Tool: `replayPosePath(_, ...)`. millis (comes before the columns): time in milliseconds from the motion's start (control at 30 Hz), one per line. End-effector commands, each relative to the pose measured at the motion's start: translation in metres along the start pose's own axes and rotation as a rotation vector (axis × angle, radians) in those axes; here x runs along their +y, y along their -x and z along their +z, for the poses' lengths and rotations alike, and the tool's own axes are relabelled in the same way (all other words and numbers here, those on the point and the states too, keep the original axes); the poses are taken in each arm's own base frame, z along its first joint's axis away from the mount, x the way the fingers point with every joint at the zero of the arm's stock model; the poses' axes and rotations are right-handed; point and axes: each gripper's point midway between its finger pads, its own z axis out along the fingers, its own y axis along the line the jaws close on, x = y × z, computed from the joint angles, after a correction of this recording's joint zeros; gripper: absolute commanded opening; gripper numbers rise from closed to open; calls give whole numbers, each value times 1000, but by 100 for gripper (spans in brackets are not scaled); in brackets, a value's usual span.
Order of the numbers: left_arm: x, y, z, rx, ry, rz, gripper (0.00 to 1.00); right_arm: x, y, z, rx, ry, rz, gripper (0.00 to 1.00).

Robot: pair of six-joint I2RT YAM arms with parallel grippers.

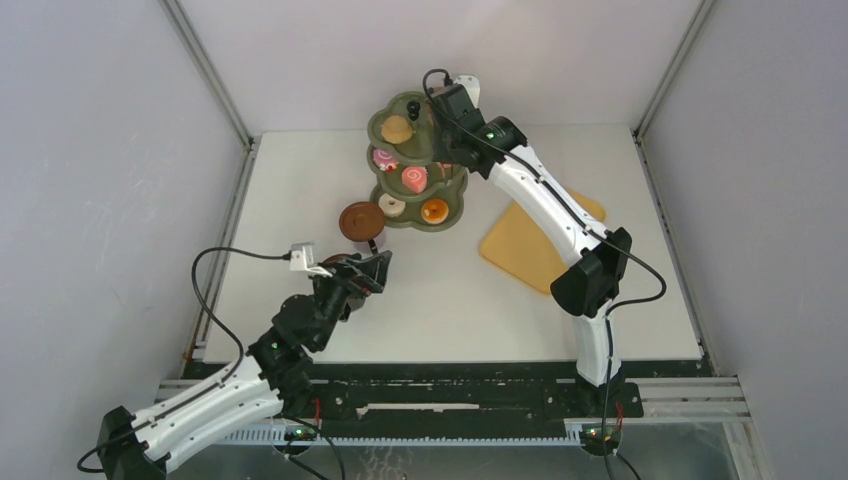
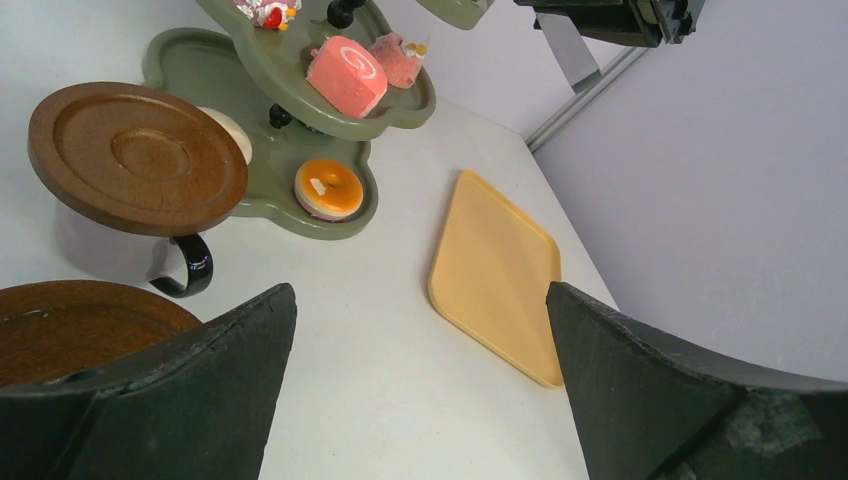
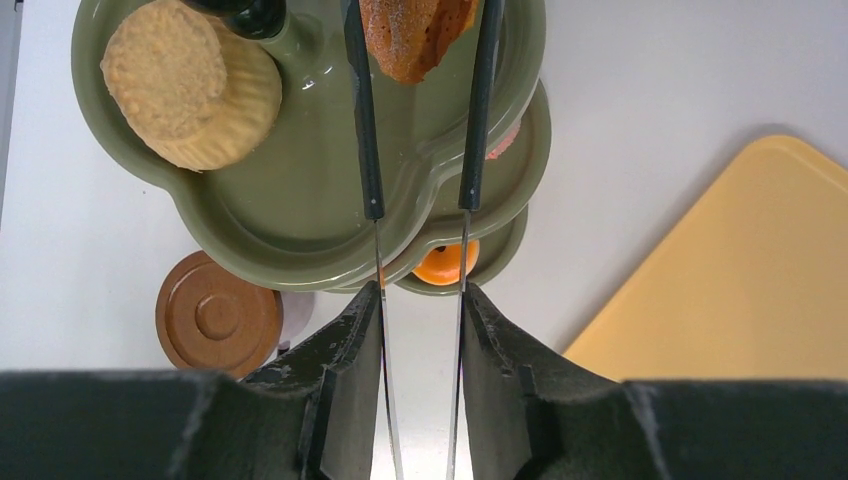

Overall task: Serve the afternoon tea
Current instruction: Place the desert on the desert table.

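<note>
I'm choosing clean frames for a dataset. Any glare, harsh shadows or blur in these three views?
Top external: soft, even light, only faint shadows by the stand. Left wrist: a small highlight on the cup handle; the open left gripper fills the foreground, dark and slightly soft. Right wrist: the black tongs look sharp; the right gripper holding them is dark.

A robotics lab cell: white table [image 1: 450, 300] walled by plain panels [image 1: 100, 150] on aluminium posts [image 1: 210, 75]

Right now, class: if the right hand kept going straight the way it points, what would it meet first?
The right hand grips the black tongs, which pinch a brown bun. Straight on, the bun probably meets the stand's top tier first; the gap is unclear.
</note>
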Motion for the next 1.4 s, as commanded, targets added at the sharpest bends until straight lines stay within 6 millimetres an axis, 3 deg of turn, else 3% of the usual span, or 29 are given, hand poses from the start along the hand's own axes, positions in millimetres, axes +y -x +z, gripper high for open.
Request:
replayPosePath(0, -22, 26, 3, -61, -49, -36, 100, 2, 22, -12, -60, 28, 17, 39)
replayPosePath(833, -25, 28, 5, -59, -51, -36, 100, -3, 21, -9, -45, 32, 24, 44)
replayPosePath(1367, -28, 29, 6, -58, -53, -34, 100, -4, 36, -27, -108, 63, 45, 42)
